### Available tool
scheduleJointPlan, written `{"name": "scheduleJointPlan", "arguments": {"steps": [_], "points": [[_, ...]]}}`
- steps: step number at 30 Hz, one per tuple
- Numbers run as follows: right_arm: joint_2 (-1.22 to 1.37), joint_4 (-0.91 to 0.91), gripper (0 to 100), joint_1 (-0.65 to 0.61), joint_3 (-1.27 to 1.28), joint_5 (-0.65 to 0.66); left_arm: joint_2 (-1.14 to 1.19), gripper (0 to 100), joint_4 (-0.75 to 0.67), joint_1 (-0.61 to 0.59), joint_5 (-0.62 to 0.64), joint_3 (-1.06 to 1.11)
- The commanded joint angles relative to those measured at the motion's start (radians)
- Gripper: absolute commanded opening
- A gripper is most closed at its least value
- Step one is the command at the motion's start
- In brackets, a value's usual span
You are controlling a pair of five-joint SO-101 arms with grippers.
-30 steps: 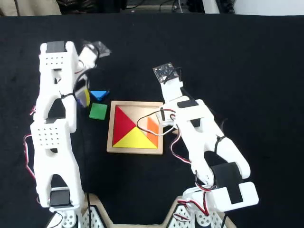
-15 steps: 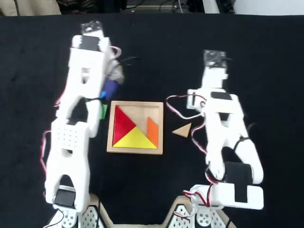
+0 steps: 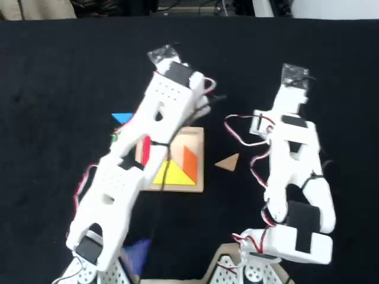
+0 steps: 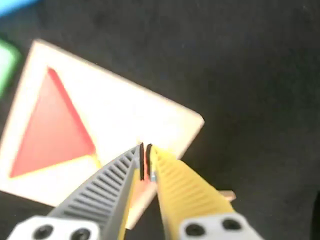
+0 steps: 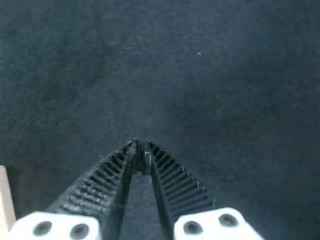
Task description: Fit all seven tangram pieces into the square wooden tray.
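Note:
The square wooden tray (image 3: 198, 177) holds a red triangle (image 3: 145, 148), a yellow triangle (image 3: 169, 173) and an orange piece (image 3: 189, 161). My left arm (image 3: 160, 112) lies slantwise across the tray. Its gripper (image 4: 145, 162) is shut with nothing visible between the fingers, tips over the tray (image 4: 120, 110) beside the red triangle (image 4: 50, 125). A small tan triangle (image 3: 227, 161) lies on the cloth right of the tray. A blue triangle (image 3: 122, 118) and a sliver of a green piece (image 3: 114, 137) show left of the arm. My right gripper (image 5: 142, 150) is shut over bare black cloth.
The right arm (image 3: 293, 148) stands right of the tan triangle. A violet-blue shape (image 3: 139, 251) shows near the left arm's base. The black cloth runs to the table's far edge, with room at the far left and far right.
The left arm has swung right, from beside the loose pieces to over the tray. The purple piece seen by its gripper is no longer there. The right arm has drawn slightly away to the right.

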Motion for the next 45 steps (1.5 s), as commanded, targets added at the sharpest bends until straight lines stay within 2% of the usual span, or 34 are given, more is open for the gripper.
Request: {"name": "scheduleJointPlan", "arguments": {"steps": [1,3,7,11,15,20,22,26,31,34,38,42,45], "points": [[-0.004,-0.005,1.1,0.015,-0.074,-0.008,-0.023,4,0.005,0.054,0.115,0.013],[-0.004,-0.005,1.1,0.015,-0.073,-0.008,-0.011,4,0.002,0.050,0.109,0.024],[-0.004,-0.005,1.1,0.012,-0.073,-0.006,-0.026,4,0.000,-0.054,-0.044,-0.090],[-0.004,-0.005,1.1,0.011,-0.073,-0.003,-0.109,4,0.008,-0.245,-0.353,-0.328],[-0.004,-0.005,1.1,0.009,-0.073,-0.002,-0.210,4,0.008,-0.407,-0.683,-0.444],[-0.018,0.015,1.1,-0.006,-0.073,0.002,-0.321,4,0.008,-0.498,-0.822,-0.414],[-0.048,0.060,1.1,-0.035,-0.073,0.049,-0.373,4,0.011,-0.527,-0.888,-0.366],[-0.188,0.203,1.1,-0.137,-0.054,0.157,-0.509,4,0.011,-0.599,-1.042,-0.176],[-0.440,0.400,1.1,-0.288,-0.008,0.345,-0.755,4,0.008,-0.690,-1.240,0.245],[-0.562,0.606,1.1,-0.423,-0.002,0.476,-0.882,4,-0.002,-0.743,-1.326,0.499],[-0.601,0.862,1.1,-0.614,-0.002,0.566,-0.980,4,-0.206,-0.872,-1.320,0.852],[-0.578,1.000,1.1,-0.752,-0.002,0.663,-1.036,4,-0.462,-1.007,-1.217,1.187],[-0.553,1.056,1.1,-0.870,-0.001,0.700,-1.074,4,-0.603,-1.073,-1.189,1.402]]}}
